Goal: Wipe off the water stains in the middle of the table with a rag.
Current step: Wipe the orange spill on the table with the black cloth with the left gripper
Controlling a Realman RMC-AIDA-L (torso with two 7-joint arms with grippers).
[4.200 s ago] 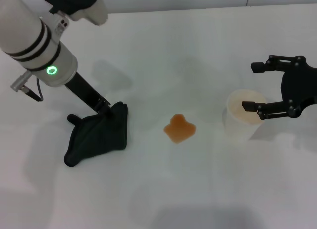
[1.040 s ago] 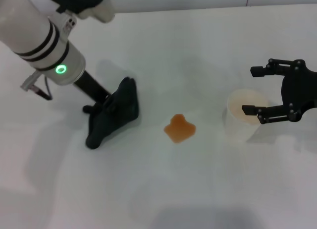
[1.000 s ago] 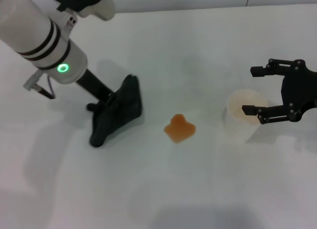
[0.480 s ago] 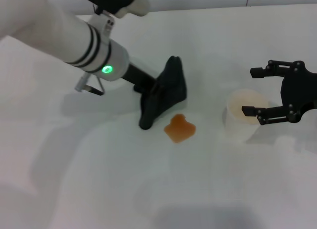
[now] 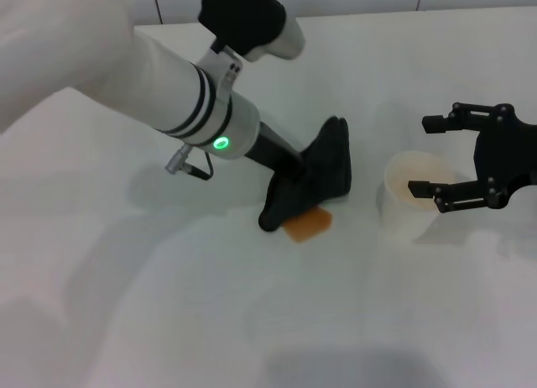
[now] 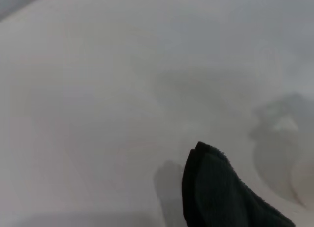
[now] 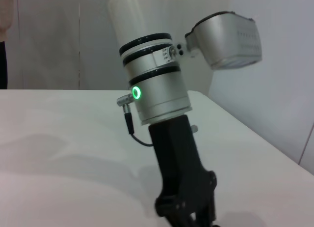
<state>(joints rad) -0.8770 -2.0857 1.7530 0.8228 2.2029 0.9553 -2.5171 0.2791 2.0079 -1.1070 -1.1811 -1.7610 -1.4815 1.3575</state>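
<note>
The water stains [image 5: 309, 225] are an orange-brown blot in the middle of the white table [image 5: 168, 321]. The black rag [image 5: 323, 174] hangs crumpled from my left gripper [image 5: 298, 174], which is shut on it. The rag's lower end touches the table and covers the blot's upper left part. In the left wrist view the rag [image 6: 221, 197] shows as a dark folded edge above the table. The right wrist view shows my left gripper [image 7: 189, 213] from the side. My right gripper [image 5: 422, 153] stands open at the right, beside a cup.
A translucent whitish plastic cup [image 5: 409, 207] stands upright right of the blot, with the right gripper's lower finger over its rim. The table's far edge meets a wall at the back.
My left arm has swung right with the rag, from the table's left side to the blot, and the rag now overlaps it. The right gripper and cup have not moved.
</note>
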